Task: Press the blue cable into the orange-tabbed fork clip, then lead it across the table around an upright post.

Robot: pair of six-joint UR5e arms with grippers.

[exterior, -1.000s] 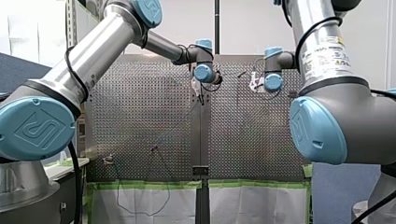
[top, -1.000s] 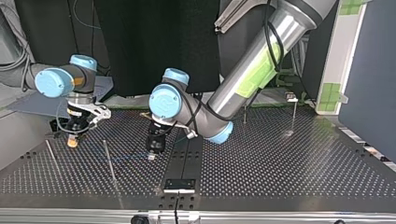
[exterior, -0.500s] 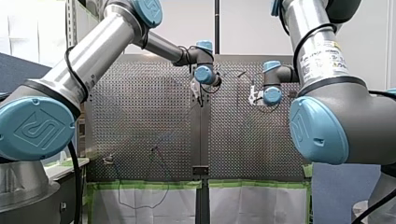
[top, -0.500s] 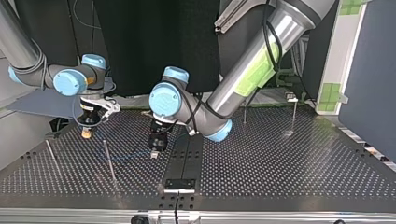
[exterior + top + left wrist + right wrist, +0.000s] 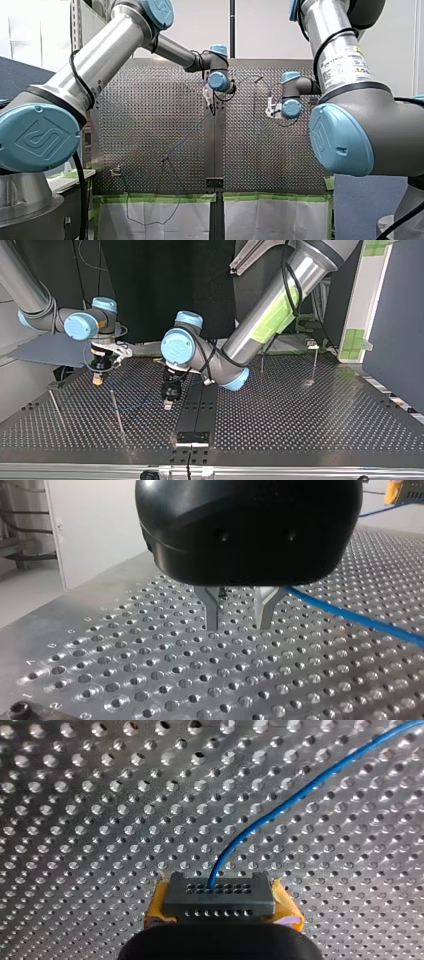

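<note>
Top view, near edge first: a black bracket [image 5: 192, 438] sits lower centre on the table [image 5: 300, 440], at the foot of a dark strip [image 5: 200, 405] running up the middle. Behind it, lower left, stand a thin upright post [image 5: 116, 412] left of centre and a second post [image 5: 56, 409] nr the left edge.

Next back, my left arm comes in from the upper right and ends just left of the strip. My left gripper [image 5: 168, 402] points down w/ its tips close over the plate, near the first post. Left wrist view: its metal fingers [image 5: 212, 610] stand apart w/ a modest gap and nothing betw. them. The blue cable [image 5: 350, 617] hangs above the holes and passes just beside one finger, outside the gap.

Further back, upper left, my right arm comes in from the left of the top edge. My right gripper [image 5: 98, 381] hangs well above the plate, behind and betw. those two posts. Right wrist view: yellow pads [image 5: 287, 909] are clamped either side of a grey plug [image 5: 220, 895] w/ rows of small holes, which is the cable's end. The cable leaves the plug's face and curves away above the plate ahead of the gripper. The plug doesn't touch the plate.

Farthest, right of centre: a far post [image 5: 314, 365] and a shorter far post [image 5: 261, 362], well apart from both grippers.
</note>
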